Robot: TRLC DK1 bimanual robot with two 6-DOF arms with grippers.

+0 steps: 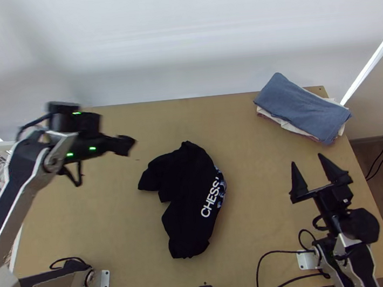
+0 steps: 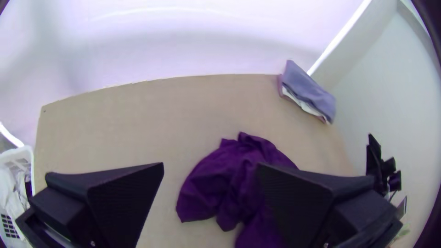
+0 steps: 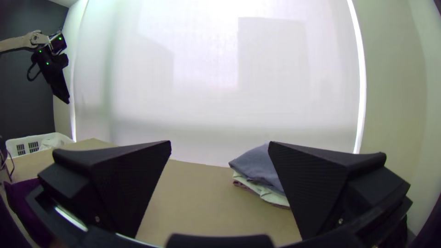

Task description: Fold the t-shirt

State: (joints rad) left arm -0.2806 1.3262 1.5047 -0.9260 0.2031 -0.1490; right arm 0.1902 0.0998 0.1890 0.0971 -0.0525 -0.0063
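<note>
The black t-shirt [image 1: 188, 198] lies bunched near the middle of the table, white lettering on its right part; in the left wrist view the shirt [image 2: 220, 183] looks purple. My left gripper [image 1: 129, 144] is above the table, up and left of the shirt in the top view; in its wrist view the left gripper [image 2: 209, 167] has its fingers wide apart with nothing between them. Over the table's right side, apart from the shirt, my right gripper [image 1: 308, 165] stands open and empty; the right wrist view shows the right gripper [image 3: 219, 144] with fingers spread.
A folded pile of cloths, blue-grey on top [image 1: 302, 108], lies at the table's back right corner. A white basket [image 2: 26, 158] holding light cloth stands off the table's left side. Black cables [image 1: 278, 252] run along the near edge.
</note>
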